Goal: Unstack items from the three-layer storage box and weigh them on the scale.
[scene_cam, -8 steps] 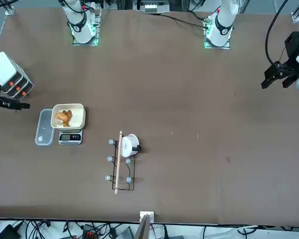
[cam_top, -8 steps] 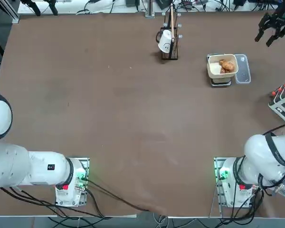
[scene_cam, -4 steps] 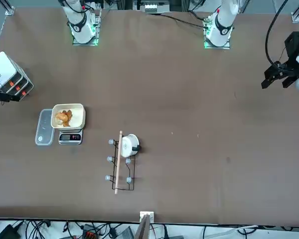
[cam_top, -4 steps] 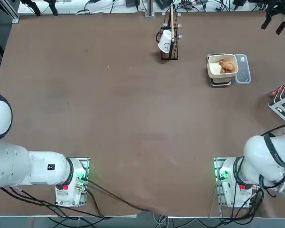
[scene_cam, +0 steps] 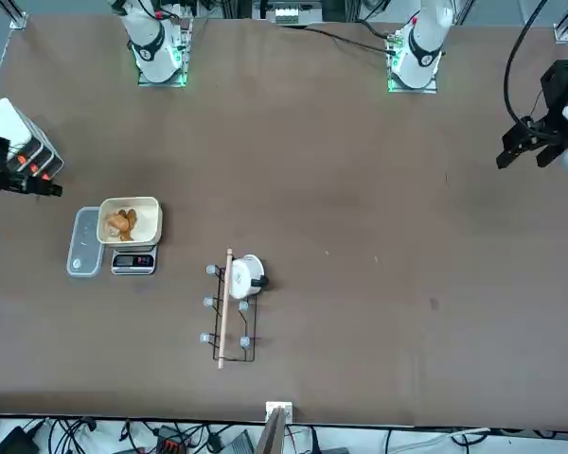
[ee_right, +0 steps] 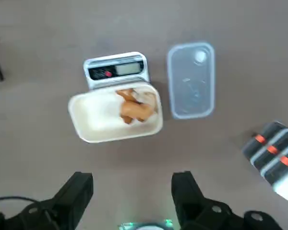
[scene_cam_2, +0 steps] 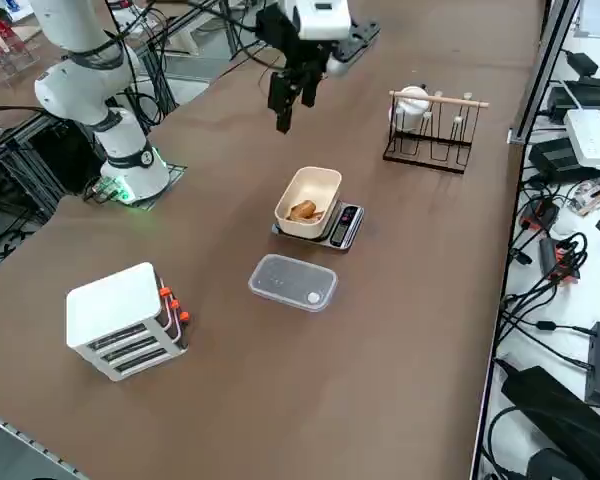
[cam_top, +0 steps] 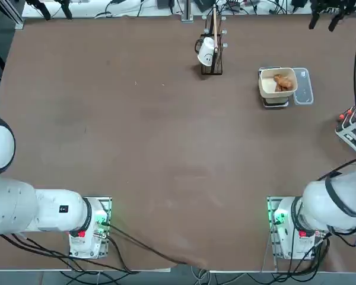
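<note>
right gripper (scene_cam_2: 292, 108) – fingers wide apart, empty, high above table | pastries (ee_right: 134, 105) – lay in tub (ee_right: 93, 122) on scale (ee_right: 116, 70) | storage box (scene_cam_2: 120, 320) – well apart, beside lid (scene_cam_2: 293, 282)

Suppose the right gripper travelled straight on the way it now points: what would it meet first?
The right gripper, open and empty, points down. Most likely it meets bare table just short of the cream tub on the scale, though depth is uncertain.
</note>
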### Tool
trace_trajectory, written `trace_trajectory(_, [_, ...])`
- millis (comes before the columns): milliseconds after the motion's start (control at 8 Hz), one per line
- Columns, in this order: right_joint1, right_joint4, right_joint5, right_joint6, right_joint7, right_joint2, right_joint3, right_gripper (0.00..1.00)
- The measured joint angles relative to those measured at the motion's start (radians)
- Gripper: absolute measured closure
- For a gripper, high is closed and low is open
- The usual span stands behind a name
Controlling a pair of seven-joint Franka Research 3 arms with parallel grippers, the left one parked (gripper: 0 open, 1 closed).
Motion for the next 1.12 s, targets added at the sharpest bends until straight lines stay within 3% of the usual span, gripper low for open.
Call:
trace_trajectory(125, [0.091, -0.002, 0.043, 0.016, -0.001, -0.024, -0.094, 0.0])
trace_trajectory(250, [0.142, -0.017, 0.059, 0.021, -0.024, -0.069, -0.15, 0.0])
trace_trajectory(375, [0.158, -0.054, 0.059, 0.028, -0.062, -0.128, -0.165, 0.0])
trace_trajectory(750, [0.176, -0.206, 0.016, 0.129, -0.097, -0.252, -0.143, 0.0])
trace_trajectory(875, [0.177, -0.243, -0.01, 0.165, -0.097, -0.267, -0.118, 0.0])
trace_trajectory(1125, [0.177, -0.292, -0.013, 0.205, -0.097, -0.279, -0.104, 0.0])
